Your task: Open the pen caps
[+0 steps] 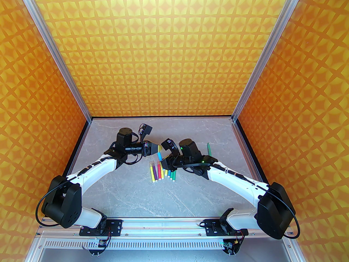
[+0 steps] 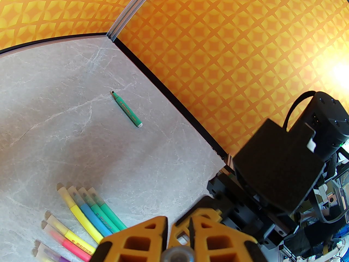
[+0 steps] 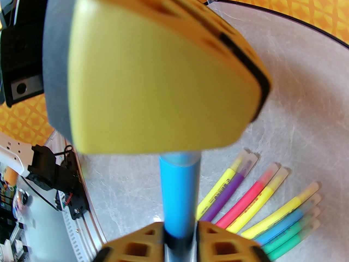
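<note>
Item: blue pen (image 3: 180,195), carried in the air over the far end of the row of pens (image 1: 162,172).
My left gripper (image 2: 180,222) is closed on its pen cap (image 3: 180,158), jaws all but meeting. My right gripper (image 3: 180,229) presses the blue barrel from both sides, at the end nearer the row. The row's eight pens lie capped on the table (image 1: 136,195). One green pen (image 2: 126,109) lies uncapped, well apart beyond the row.
</note>
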`<state>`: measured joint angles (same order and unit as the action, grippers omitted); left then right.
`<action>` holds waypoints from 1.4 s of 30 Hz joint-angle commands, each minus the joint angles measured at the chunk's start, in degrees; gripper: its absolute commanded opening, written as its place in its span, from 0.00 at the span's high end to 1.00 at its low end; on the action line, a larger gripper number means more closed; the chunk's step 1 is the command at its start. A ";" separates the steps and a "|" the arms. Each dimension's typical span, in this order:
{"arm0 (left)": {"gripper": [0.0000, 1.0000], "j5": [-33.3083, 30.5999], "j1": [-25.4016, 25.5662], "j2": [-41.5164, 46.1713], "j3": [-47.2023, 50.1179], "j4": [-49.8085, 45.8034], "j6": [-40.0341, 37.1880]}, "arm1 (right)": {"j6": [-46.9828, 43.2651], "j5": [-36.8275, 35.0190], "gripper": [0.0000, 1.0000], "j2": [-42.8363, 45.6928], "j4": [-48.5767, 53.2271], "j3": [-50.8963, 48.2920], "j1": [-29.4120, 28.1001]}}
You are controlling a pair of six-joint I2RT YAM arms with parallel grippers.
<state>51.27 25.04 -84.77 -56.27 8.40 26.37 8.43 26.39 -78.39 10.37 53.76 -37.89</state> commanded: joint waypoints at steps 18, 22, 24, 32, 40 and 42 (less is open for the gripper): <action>1.00 1.91 0.45 -0.62 -3.14 0.09 2.21 | -0.85 1.99 0.92 -2.34 -4.70 -0.50 -0.17; 1.00 0.17 -0.07 -1.07 -3.47 2.66 4.36 | -0.99 1.21 1.00 -2.03 -6.50 -3.12 -0.18; 1.00 -0.90 -0.35 -1.44 -4.38 2.38 4.52 | -0.54 1.85 1.00 -2.26 -7.35 -4.14 -0.18; 1.00 -4.34 -1.73 -1.63 -8.25 -2.29 1.49 | -0.39 1.68 1.00 -0.47 -9.14 -9.12 -0.21; 1.00 -8.48 -4.16 -1.36 -9.53 -4.19 1.77 | -0.19 1.00 1.00 2.22 -9.95 -12.90 -0.17; 1.00 -9.06 -4.67 -1.45 -9.51 -3.59 2.72 | -0.31 0.90 1.00 2.44 -10.14 -13.52 -0.17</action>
<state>49.76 24.71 -87.11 -62.04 0.14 28.21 9.15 25.58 -76.71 -7.51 43.75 -37.58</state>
